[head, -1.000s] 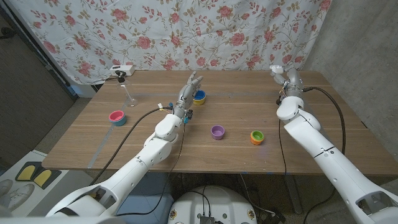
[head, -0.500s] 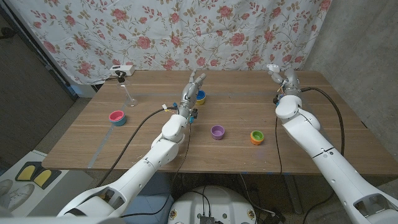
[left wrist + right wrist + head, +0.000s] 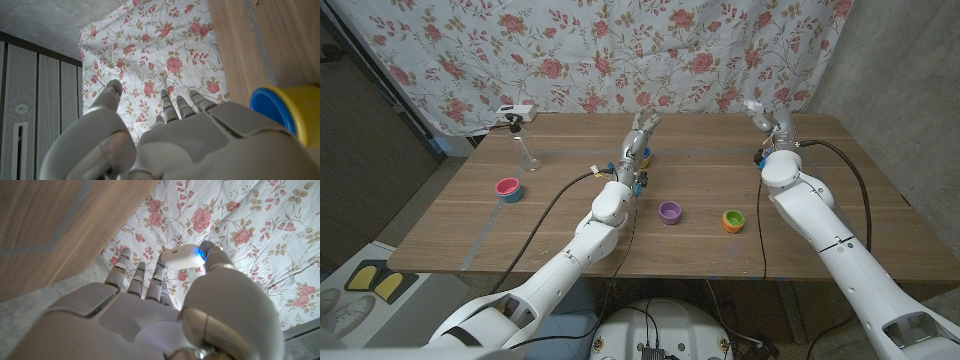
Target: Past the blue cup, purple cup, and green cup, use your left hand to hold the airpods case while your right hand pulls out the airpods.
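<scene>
Wooden counter [image 3: 570, 215] before a rose-print curtain [image 3: 570, 50]: blue cup [image 3: 641, 155] toward the far edge; purple cup [image 3: 669, 211] and green cup [image 3: 732, 220] toward the near edge. Left robot hand [image 3: 642, 132]: raised beside the blue cup, fingers spread, holding nothing. Right robot hand [image 3: 767, 118]: near the far right corner, pinching the white airpods case [image 3: 181, 256] between thumb and fingertips.

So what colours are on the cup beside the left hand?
Blue inside, yellow outside; the cup shows best in the left wrist view, by the left hand.
</scene>
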Controlling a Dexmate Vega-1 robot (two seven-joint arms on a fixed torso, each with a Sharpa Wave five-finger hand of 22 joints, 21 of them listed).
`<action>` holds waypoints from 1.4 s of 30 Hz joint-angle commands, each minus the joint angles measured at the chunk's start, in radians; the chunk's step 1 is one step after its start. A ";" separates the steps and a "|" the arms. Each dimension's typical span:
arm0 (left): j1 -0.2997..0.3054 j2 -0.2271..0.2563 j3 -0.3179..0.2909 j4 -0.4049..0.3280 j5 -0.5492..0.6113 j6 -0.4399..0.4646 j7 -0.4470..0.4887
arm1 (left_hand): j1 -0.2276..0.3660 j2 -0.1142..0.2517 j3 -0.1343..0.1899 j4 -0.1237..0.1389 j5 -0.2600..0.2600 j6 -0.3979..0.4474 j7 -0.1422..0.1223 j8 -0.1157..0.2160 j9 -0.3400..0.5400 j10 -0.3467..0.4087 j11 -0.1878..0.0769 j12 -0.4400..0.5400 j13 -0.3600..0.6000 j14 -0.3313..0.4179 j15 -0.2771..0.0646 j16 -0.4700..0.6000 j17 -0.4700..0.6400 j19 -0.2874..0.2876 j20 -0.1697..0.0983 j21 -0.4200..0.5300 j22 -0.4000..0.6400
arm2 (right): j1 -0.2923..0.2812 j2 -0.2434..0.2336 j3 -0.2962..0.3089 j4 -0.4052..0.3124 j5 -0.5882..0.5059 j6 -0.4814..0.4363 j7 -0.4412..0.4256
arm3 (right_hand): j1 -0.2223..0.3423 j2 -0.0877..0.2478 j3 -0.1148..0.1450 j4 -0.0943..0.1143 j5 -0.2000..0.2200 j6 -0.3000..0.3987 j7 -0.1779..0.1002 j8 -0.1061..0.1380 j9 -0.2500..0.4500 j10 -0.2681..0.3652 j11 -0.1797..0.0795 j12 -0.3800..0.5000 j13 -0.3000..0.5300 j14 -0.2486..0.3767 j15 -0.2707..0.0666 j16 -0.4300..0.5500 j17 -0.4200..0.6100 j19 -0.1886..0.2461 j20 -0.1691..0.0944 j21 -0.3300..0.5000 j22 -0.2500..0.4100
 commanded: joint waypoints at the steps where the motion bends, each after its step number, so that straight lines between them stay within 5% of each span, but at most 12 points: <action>1: -0.040 -0.031 0.031 0.036 0.123 -0.001 0.071 | 0.030 0.003 0.011 -0.004 0.011 -0.167 0.011 0.005 0.002 -0.009 0.002 0.002 0.007 0.007 -0.003 0.010 0.003 -0.006 0.003 -0.003 0.001 | 0.005 0.024 -0.002 -0.014 0.038 0.010 0.005 | -0.004 0.000 0.012 0.004 0.010 0.005 -0.002 0.000 0.000 0.038 -0.030 0.004 0.005 0.006 0.000 -0.003 0.004 0.000 0.005 -0.001 0.003; 7: -0.033 -0.036 0.043 0.012 0.209 0.033 0.142 | 0.050 0.005 0.013 -0.004 0.011 -0.179 0.014 0.007 0.003 -0.004 -0.011 0.006 0.012 0.006 0.002 0.009 0.004 -0.011 0.006 -0.004 0.001 | 0.000 0.036 -0.004 -0.008 0.056 0.021 0.009 | -0.005 -0.001 0.013 0.005 0.012 0.006 -0.002 -0.001 0.000 0.037 -0.029 0.004 0.006 0.006 -0.002 -0.004 0.005 -0.002 0.005 -0.002 0.003; 10: -0.008 -0.032 0.044 -0.074 0.292 0.150 0.238 | 0.058 0.005 0.013 -0.004 0.011 -0.181 0.015 0.008 0.003 -0.004 -0.019 0.007 0.014 0.005 0.002 0.009 0.004 -0.011 0.007 -0.003 0.001 | -0.001 0.040 -0.009 -0.009 0.056 0.025 0.004 | -0.006 -0.002 0.015 0.005 0.013 0.006 -0.001 -0.001 0.000 0.036 -0.028 0.004 0.007 0.006 -0.001 -0.004 0.005 -0.003 0.005 -0.002 0.003; 12: -0.014 -0.036 0.058 -0.056 0.381 0.131 0.308 | 0.075 0.008 0.014 -0.004 0.011 -0.179 0.020 0.013 0.003 0.011 -0.025 0.015 0.017 0.012 -0.005 0.012 0.004 -0.005 0.007 -0.001 0.000 | -0.001 0.042 -0.011 -0.010 0.057 0.028 0.004 | -0.006 -0.001 0.016 0.005 0.014 0.006 -0.002 -0.002 0.000 0.037 -0.028 0.004 0.007 0.006 -0.002 -0.004 0.005 -0.004 0.005 -0.002 0.003; 33: -0.002 -0.076 0.043 -0.050 0.446 0.148 0.367 | 0.156 -0.016 0.009 -0.010 0.002 -0.198 0.030 0.017 0.004 0.021 -0.033 0.025 0.034 0.020 -0.007 0.013 0.005 0.017 0.013 0.002 -0.001 | 0.001 0.045 -0.041 -0.019 0.050 0.036 0.009 | -0.007 -0.002 0.023 0.005 0.023 0.015 -0.005 -0.001 0.000 0.041 -0.036 0.007 0.010 0.010 -0.001 -0.004 0.006 -0.006 0.004 -0.001 0.003; 36: 0.000 -0.075 0.046 -0.064 0.465 0.172 0.374 | 0.187 -0.030 0.004 -0.008 -0.001 -0.197 0.042 0.022 0.004 0.034 -0.022 0.031 0.037 0.026 -0.019 0.014 0.004 0.026 -0.028 0.003 -0.001 | 0.001 0.050 -0.043 -0.022 0.053 0.031 0.008 | -0.008 -0.003 0.024 0.005 0.024 0.017 -0.006 -0.001 0.000 0.046 -0.037 0.009 0.010 0.011 -0.001 -0.004 0.006 -0.006 0.004 -0.001 0.004; 42: -0.012 -0.087 0.051 -0.031 0.483 0.150 0.392 | 0.206 -0.041 -0.003 -0.007 -0.004 -0.202 0.052 0.022 0.004 0.047 -0.018 0.036 0.039 0.026 -0.025 0.012 0.003 0.030 -0.036 0.002 -0.002 | 0.005 0.051 -0.048 -0.028 0.048 0.024 0.007 | -0.008 -0.006 0.025 0.004 0.026 0.019 -0.007 -0.002 0.000 0.044 -0.030 0.009 0.011 0.011 0.002 -0.005 0.006 -0.006 0.004 0.000 0.004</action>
